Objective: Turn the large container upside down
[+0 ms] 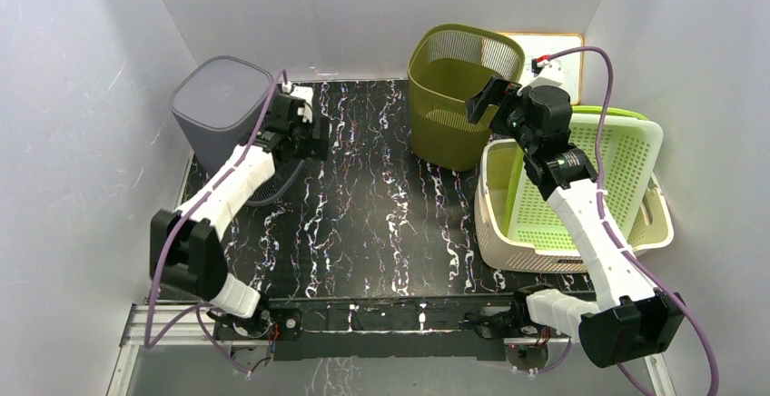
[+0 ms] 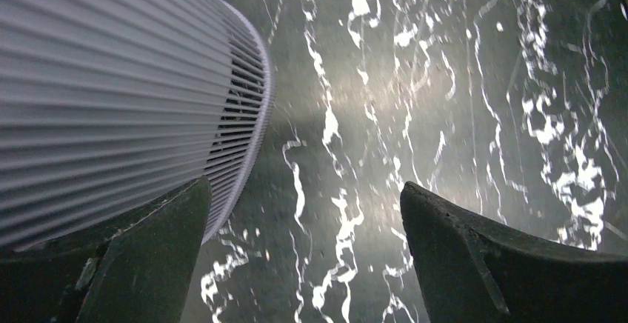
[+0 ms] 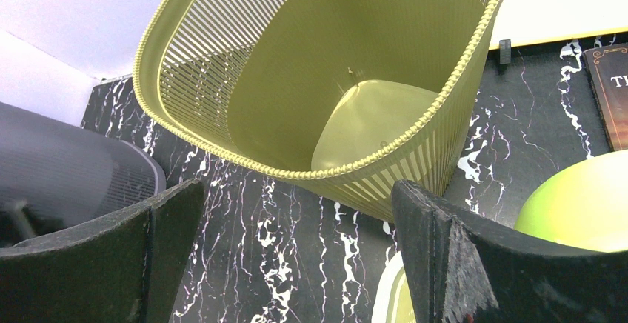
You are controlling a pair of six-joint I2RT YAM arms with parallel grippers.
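Note:
The large container [image 1: 581, 187] is a grey bin, upside down at the left of the table. A cream rectangular basket with a lime perforated lining rests at the right of the table with its opening facing up, and my right arm reaches across it. A corner of it shows in the right wrist view [image 3: 585, 197]. My right gripper [image 1: 486, 101] [image 3: 296, 190] hangs open above the table just left of the basket, facing an upright olive slatted bin [image 1: 454, 114] [image 3: 333, 64]. My left gripper [image 1: 304, 142] [image 2: 304, 186] is open over the table beside the upturned grey bin [image 1: 218, 110] [image 2: 111, 78], holding nothing.
White walls close in the black marbled table [image 1: 381, 214] on three sides. A white board with a yellow edge [image 1: 545, 46] leans at the back right. A book [image 3: 611, 93] lies behind the basket. The grey bin also shows at the left of the right wrist view [image 3: 67, 160].

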